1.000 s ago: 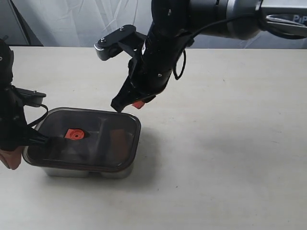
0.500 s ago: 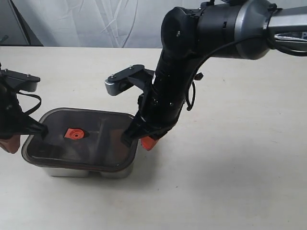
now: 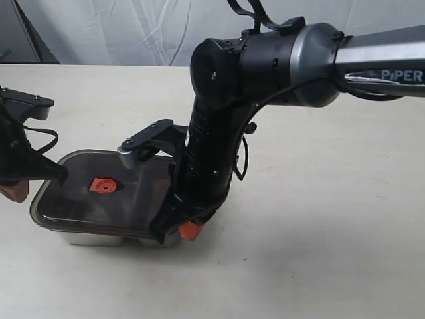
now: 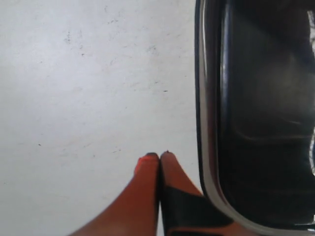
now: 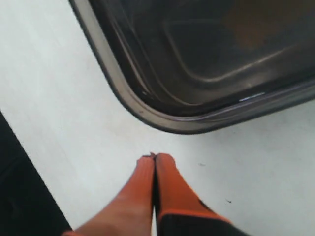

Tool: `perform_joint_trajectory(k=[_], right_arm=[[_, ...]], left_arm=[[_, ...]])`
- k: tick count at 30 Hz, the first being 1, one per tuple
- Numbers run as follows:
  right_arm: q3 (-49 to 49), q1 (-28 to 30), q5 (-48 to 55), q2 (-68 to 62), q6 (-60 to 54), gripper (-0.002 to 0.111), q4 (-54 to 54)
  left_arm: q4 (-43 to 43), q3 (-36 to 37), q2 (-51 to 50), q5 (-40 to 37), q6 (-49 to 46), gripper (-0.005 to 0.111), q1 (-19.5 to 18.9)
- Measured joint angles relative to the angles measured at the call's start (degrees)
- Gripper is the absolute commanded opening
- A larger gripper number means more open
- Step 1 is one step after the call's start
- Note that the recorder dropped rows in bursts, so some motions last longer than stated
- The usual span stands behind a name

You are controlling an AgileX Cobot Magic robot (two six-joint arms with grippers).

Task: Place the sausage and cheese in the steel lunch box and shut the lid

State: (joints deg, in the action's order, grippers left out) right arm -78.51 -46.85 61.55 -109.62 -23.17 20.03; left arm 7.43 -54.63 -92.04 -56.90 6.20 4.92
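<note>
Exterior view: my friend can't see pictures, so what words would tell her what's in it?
A steel lunch box sits on a pale table, covered by its dark see-through lid with an orange tab in the middle. The right arm bends down, its shut right gripper by the box's near right corner; the shut left gripper is beside the box's left end.

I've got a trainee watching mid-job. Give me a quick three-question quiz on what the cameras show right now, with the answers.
1. True or false: the lid sits on the steel lunch box.
2. The right gripper is: A) open above the lid; B) shut, over the table beside a corner of the box; C) shut on the cheese.
3. What colour is the valve tab at the lid's centre?
Key: 1 true; 2 B; 3 orange.
</note>
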Motion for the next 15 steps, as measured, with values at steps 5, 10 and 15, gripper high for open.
perform_joint_trajectory(k=[5,10,15], right_arm=[[0.1,-0.5,0.7,0.0,0.0,-0.001,0.0],[0.2,-0.5,0.9,-1.9,0.0,-0.001,0.1],[0.2,-0.5,0.2,-3.7,0.0,-0.001,1.0]], left_arm=[[0.0,0.0,0.0,0.3,0.0,0.000,0.0],[-0.1,0.0,0.0,1.0,0.0,0.000,0.0],[-1.5,0.0,0.0,1.2,0.0,0.000,0.0]])
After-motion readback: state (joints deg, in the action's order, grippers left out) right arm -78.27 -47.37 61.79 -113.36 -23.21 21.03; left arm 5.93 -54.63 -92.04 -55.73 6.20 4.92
